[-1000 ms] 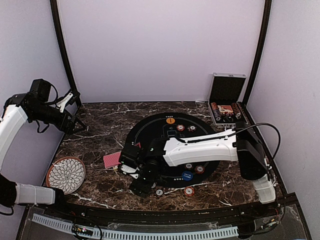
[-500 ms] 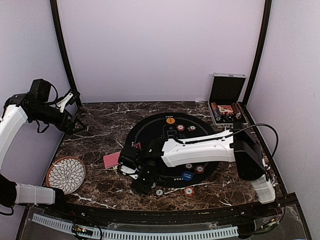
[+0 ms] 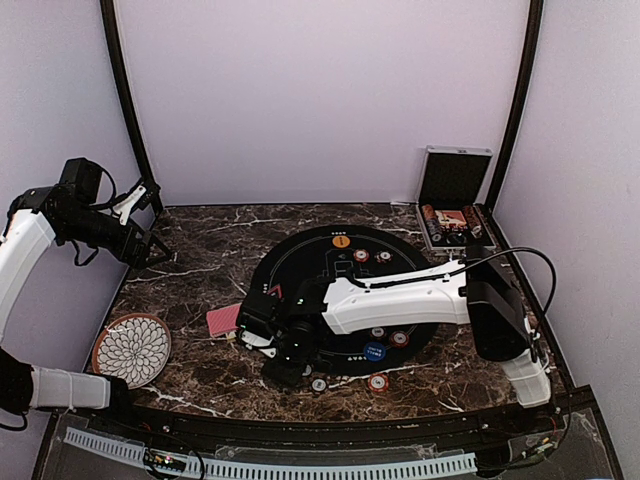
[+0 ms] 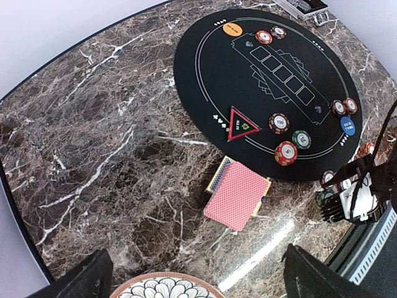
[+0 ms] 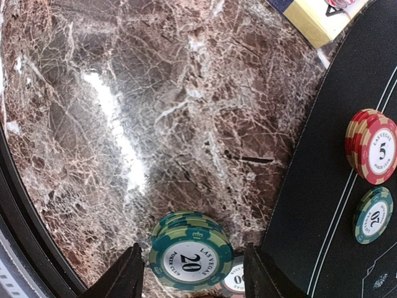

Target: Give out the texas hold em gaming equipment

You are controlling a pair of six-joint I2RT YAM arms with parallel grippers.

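- Right end effector (image 5: pixel 191 273) straddles the green chip stack (image 5: pixel 190 248) by the desk's (image 5: pixel 93 93) near edge. Whether it clamps the stack is indiscernible, and overhead the arm hides it.
- Left end effector (image 4: pixel 195 276) released, raised at far left; card deck (image 4: pixel 236 195) lies left of the mat (image 4: pixel 205 74).

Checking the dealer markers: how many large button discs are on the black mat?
2. The orange disc lies at the mat's far edge; the blue disc lies at its near edge. The right arm may hide others.
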